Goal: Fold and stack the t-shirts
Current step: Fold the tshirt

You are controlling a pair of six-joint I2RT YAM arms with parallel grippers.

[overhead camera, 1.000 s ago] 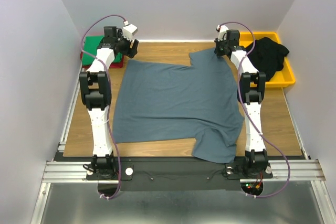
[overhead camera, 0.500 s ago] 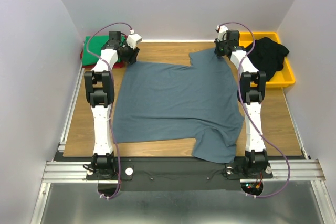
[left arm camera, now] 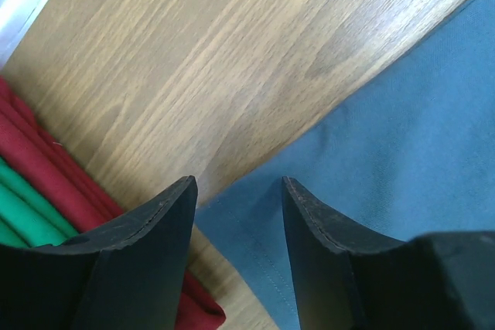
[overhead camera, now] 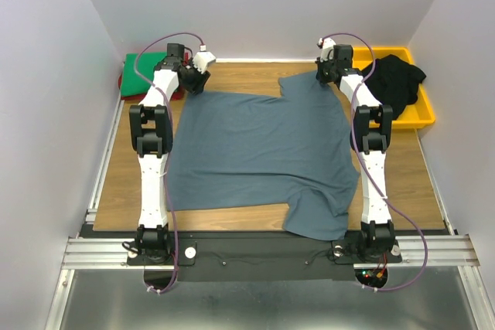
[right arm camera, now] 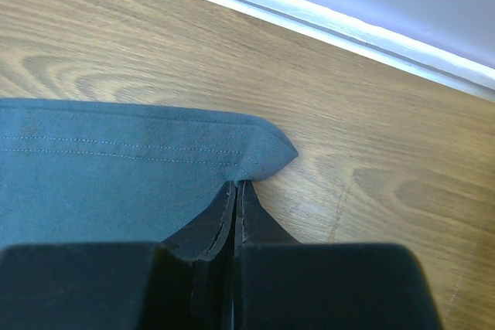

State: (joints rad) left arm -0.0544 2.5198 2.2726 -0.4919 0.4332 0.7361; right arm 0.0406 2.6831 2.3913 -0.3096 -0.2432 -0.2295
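A slate blue-grey t-shirt (overhead camera: 259,152) lies spread flat over the middle of the wooden table. My left gripper (overhead camera: 193,83) is open above the shirt's far left corner; in the left wrist view (left arm camera: 236,191) that corner (left arm camera: 255,229) lies between the fingers. My right gripper (overhead camera: 325,76) is shut on the shirt's far right sleeve edge (right arm camera: 255,148), seen pinched in the right wrist view (right arm camera: 236,185). Folded green (overhead camera: 143,67) and red (overhead camera: 125,86) shirts lie stacked at the far left; they also show in the left wrist view (left arm camera: 31,160). A black shirt (overhead camera: 394,83) lies in the bin.
A yellow plastic bin (overhead camera: 421,113) stands at the far right corner. White walls close in the table on three sides. Bare wood (overhead camera: 124,183) shows left of the blue-grey shirt and right of it (overhead camera: 402,183).
My left gripper has come down toward the blue-grey shirt's far left corner. The right arm and the shirt have not moved.
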